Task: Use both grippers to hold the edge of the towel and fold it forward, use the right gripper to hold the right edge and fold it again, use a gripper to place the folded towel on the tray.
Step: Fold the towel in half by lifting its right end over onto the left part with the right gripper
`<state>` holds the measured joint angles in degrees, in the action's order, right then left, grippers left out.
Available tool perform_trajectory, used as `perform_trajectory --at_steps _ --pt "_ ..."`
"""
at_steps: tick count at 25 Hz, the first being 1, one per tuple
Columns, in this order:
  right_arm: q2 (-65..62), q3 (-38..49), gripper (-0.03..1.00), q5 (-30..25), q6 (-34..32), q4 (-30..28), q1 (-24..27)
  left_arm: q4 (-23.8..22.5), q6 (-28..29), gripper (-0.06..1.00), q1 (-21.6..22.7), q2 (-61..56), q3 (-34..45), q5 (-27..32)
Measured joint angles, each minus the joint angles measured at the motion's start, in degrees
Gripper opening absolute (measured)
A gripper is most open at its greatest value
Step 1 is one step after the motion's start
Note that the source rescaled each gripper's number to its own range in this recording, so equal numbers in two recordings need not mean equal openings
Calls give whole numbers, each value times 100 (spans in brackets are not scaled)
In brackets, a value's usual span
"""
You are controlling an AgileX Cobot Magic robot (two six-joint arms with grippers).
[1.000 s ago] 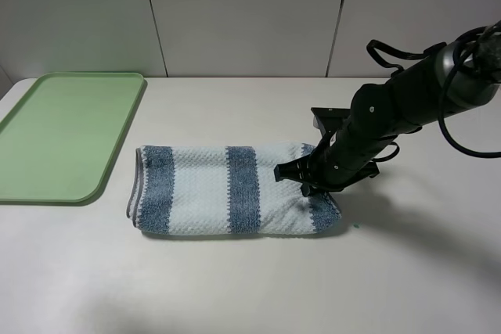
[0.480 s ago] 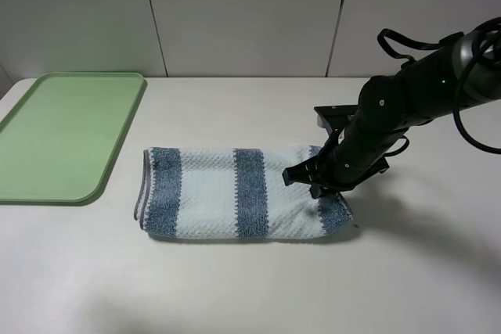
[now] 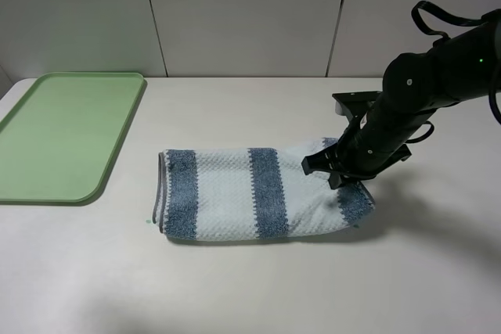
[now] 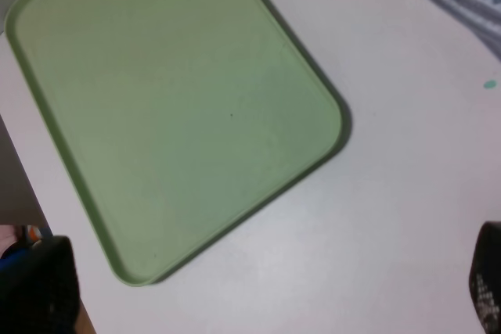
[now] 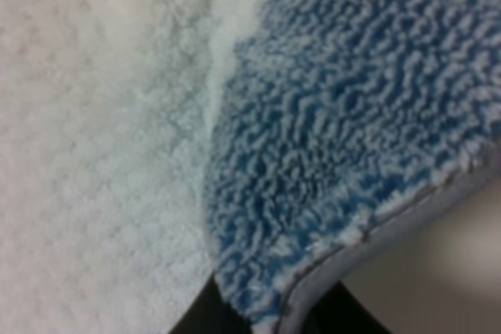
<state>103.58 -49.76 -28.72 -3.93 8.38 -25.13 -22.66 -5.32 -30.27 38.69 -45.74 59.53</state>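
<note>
the right tool (image 3: pixel 338 174) is clamped shut on the towel (image 3: pixel 235 193) at its right end, pinching the grey hem (image 5: pixel 376 232). the towel lies mid-surface with its long axis left to right, so its free end lies leftward of that tool, toward the tray (image 3: pixel 63 138) at the surface's far left corner. the left tool (image 4: pixel 258 303) hangs spread wide and empty in front of the tray.

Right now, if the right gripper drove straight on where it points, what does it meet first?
The towel: the right gripper points down into its right end, jaws shut on the hem. Beyond the cloth, probably the table, though depth is unclear.
</note>
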Motion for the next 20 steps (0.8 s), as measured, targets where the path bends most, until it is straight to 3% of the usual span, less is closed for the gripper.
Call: perform_trajectory --at_steps 20 --pt "-127 -1551 6 -2003 0 -745 126 0 0 100 0 0 0 0"
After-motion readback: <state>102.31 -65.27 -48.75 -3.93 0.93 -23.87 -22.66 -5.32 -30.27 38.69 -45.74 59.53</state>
